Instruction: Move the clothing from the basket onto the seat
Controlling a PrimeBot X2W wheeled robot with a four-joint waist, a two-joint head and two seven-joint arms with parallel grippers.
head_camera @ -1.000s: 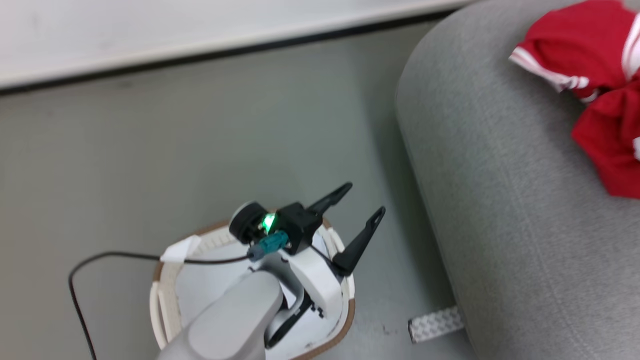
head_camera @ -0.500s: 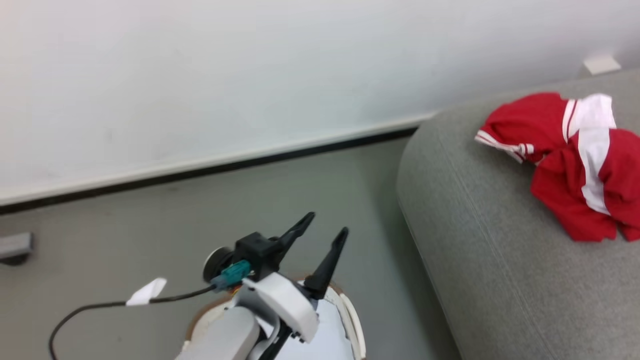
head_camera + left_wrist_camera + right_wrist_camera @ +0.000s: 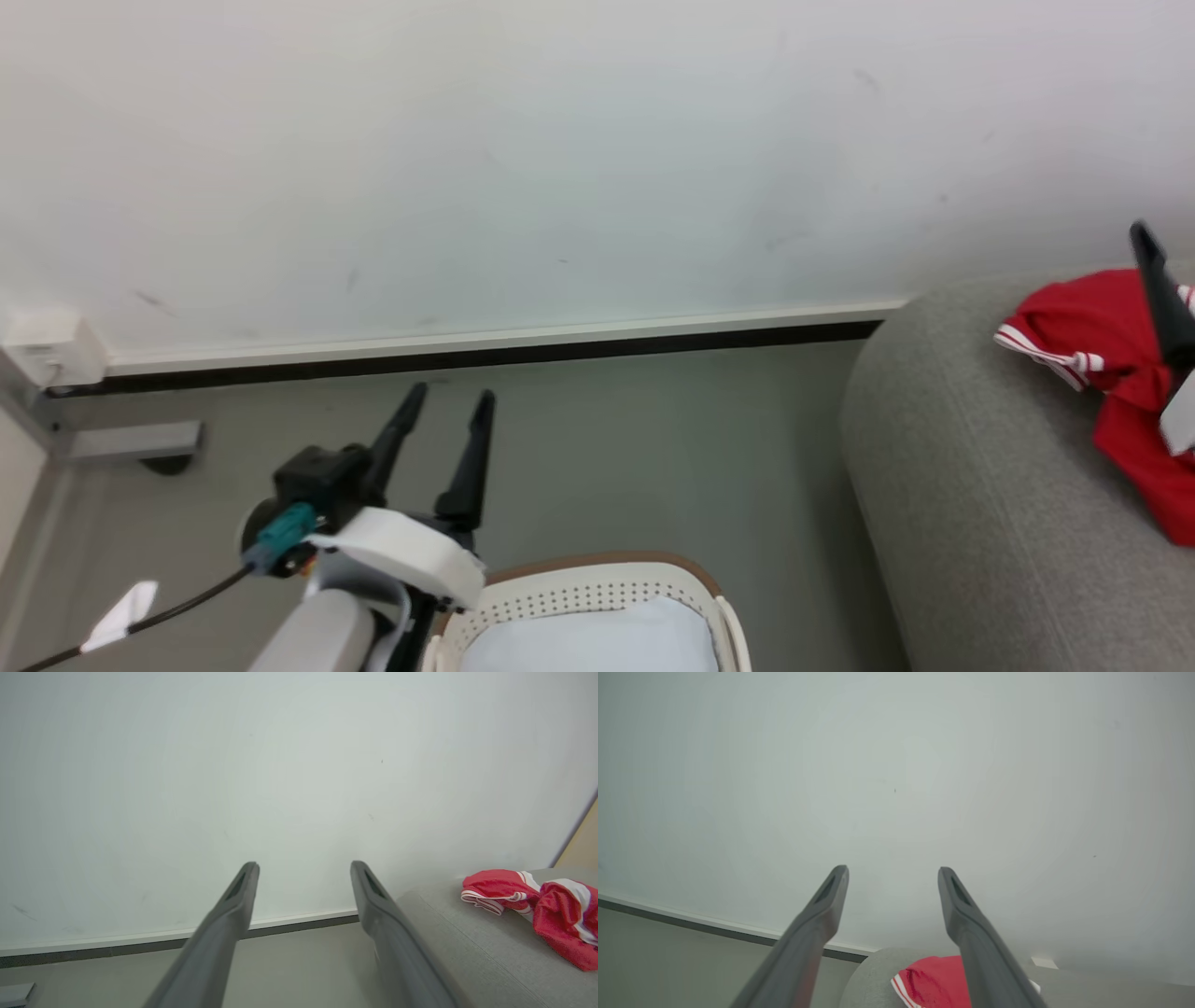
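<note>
While your left gripper (image 3: 447, 399) hovers wide open and empty beside the far rim of the basket (image 3: 579, 592), your right gripper (image 3: 892, 871) is likewise spread, holding nothing, near the red clothing (image 3: 1088, 327), which lies bunched on the grey seat (image 3: 971, 485); a pale liner cloth (image 3: 597, 644) lies inside the basket.
</note>
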